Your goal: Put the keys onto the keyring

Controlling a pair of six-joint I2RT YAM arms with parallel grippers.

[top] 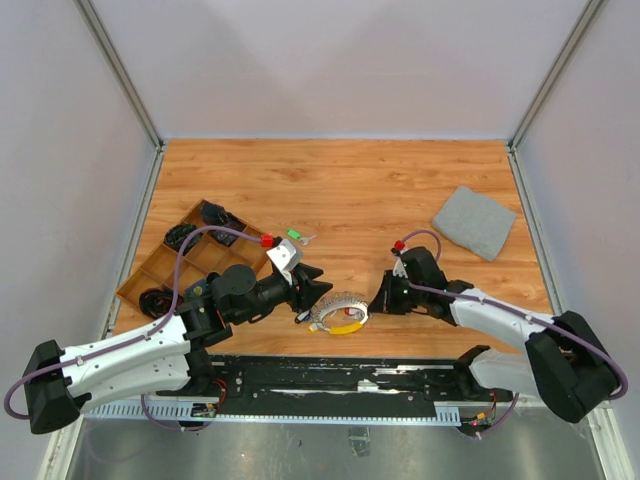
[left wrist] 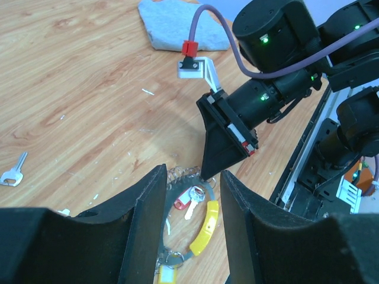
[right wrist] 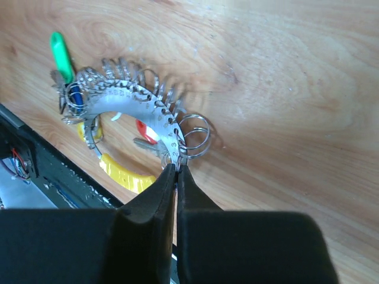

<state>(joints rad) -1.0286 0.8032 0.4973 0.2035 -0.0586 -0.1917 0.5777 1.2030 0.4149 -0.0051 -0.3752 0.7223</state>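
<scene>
The keyring (top: 340, 312) is a flat silver band with a yellow grip (right wrist: 127, 174) and several small wire rings, lying near the table's front edge. Green (right wrist: 59, 50), blue (right wrist: 76, 94) and red (right wrist: 144, 131) tagged keys hang on it. My right gripper (right wrist: 176, 168) is shut on the band's end, beside a small wire ring (right wrist: 195, 135). My left gripper (left wrist: 192, 177) hovers over the keyring (left wrist: 195, 204) with its fingers apart, holding nothing. A loose green-headed key (top: 296, 236) lies farther back on the table. In the left wrist view a small silver key (left wrist: 13, 171) lies loose.
A wooden compartment tray (top: 185, 260) holding dark items sits at the left. At the right rear lies a folded grey cloth (top: 474, 222). A black rail with cabling (top: 330, 380) runs along the near table edge, just in front of the keyring.
</scene>
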